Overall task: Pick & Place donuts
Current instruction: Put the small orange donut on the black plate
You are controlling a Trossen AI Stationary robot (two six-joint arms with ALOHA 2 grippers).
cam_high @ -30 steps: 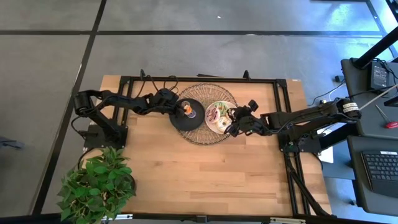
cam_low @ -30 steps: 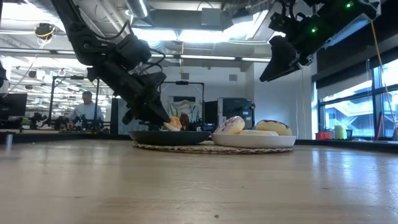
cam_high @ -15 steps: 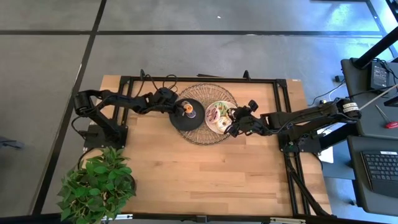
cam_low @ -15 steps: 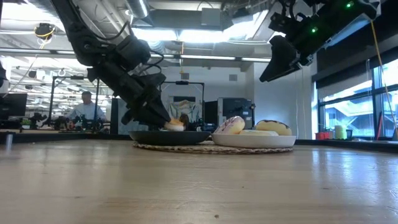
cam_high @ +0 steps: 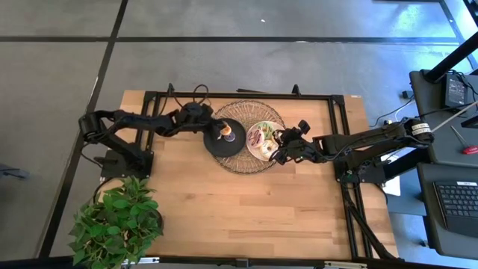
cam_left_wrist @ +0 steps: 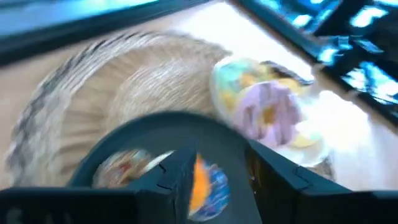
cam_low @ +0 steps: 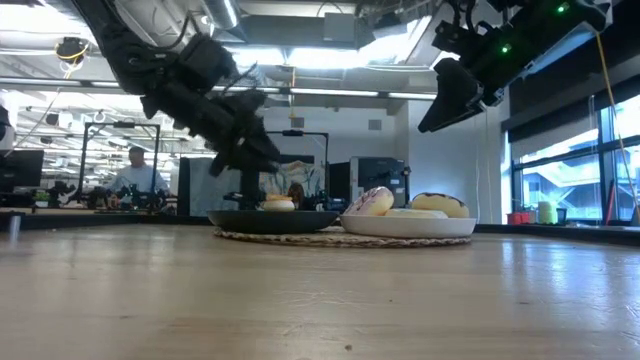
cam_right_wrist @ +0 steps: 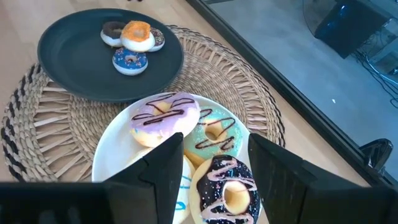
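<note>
On the high view a potted plant [cam_high: 116, 220] stands at the table's [cam_high: 246, 217] 7 o'clock corner. The left gripper [cam_high: 209, 125] hangs over the black plate [cam_high: 216, 146], raised clear of it in the low view [cam_low: 262, 157]; its fingers [cam_left_wrist: 171, 180] stand apart with nothing between them.

The black plate sits on a round woven mat [cam_right_wrist: 43, 134] near the table's centre, toward 12 o'clock. On it four mini donuts cluster together: an orange donut [cam_right_wrist: 136, 35] lying on top of the others, a brown donut [cam_right_wrist: 113, 30] touching it on each side, and a blue-purple donut [cam_right_wrist: 130, 60] just beside it.

Touching the black plate at its 3 o'clock side, on the same mat, is the white plate [cam_right_wrist: 109, 158]. It holds the larger donuts packed close: a pink striped donut [cam_right_wrist: 165, 118], a green donut [cam_right_wrist: 214, 135], a chocolate sprinkled donut [cam_right_wrist: 227, 186], and a cream one mostly hidden behind a finger.

The right gripper [cam_high: 278, 147] hovers above the white plate's 3 o'clock edge, its fingers [cam_right_wrist: 165, 162] spread and empty. In the low view a person [cam_low: 135, 175] sits far back in the room.
</note>
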